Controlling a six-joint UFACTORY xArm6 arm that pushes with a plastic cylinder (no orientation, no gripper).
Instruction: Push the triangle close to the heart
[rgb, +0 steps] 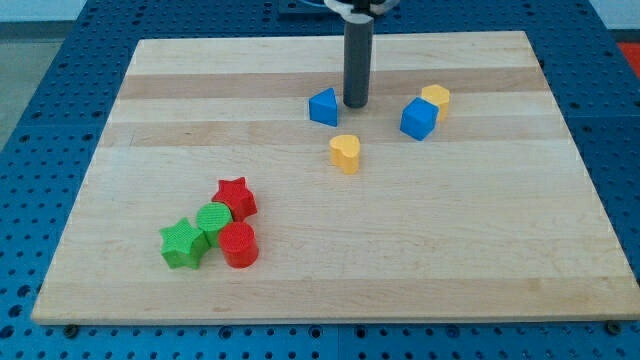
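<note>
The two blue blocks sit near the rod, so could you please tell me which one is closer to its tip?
The blue triangle, just left of my tip. The blue cube sits farther right, against a yellow block.

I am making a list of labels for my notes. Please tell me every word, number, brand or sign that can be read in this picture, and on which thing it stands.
There is no readable text in the camera view.
Blue triangle, yellow heart, the other blocks: plain, no marks.
Wooden board: only grain.
Rod above my tip: dark, no label.
</note>
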